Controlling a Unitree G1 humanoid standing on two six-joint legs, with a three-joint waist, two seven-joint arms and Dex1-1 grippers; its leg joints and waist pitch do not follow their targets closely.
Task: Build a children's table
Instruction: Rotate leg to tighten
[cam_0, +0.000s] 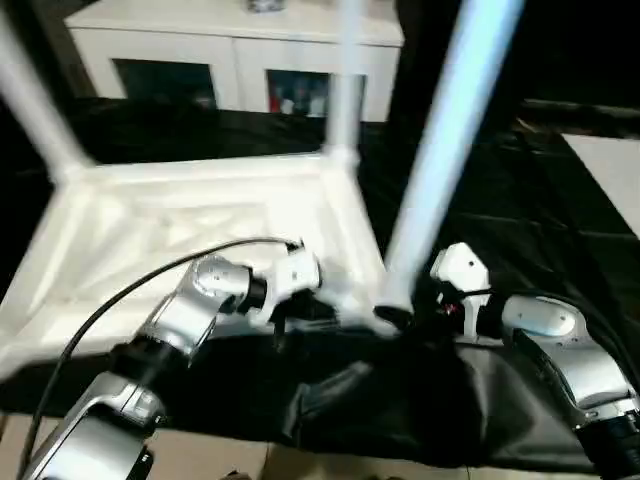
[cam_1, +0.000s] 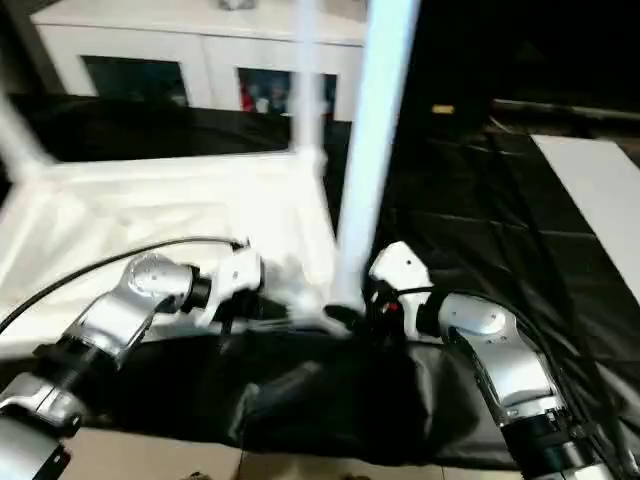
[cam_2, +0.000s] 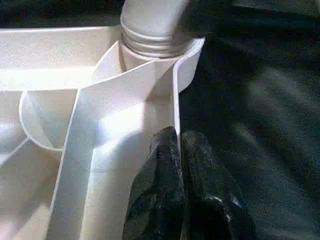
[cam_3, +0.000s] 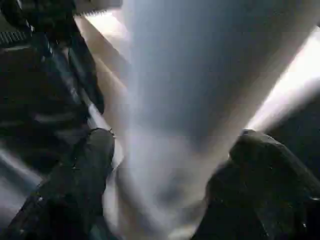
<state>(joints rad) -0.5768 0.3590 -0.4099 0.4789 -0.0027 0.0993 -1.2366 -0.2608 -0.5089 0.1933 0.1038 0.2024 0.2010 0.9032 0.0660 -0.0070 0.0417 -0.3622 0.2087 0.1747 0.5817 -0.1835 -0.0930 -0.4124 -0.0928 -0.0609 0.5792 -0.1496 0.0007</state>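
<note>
Silver metal forearms, rounded casings, black collars at the joints. White wrist housings on both arms. Black cable (cam_0: 130, 290) loops along the left arm to its wrist. Small red mark by the right wrist. Left gripper (cam_2: 181, 150) and right gripper (cam_3: 172, 150): glossy black rubbery fingers.
</note>
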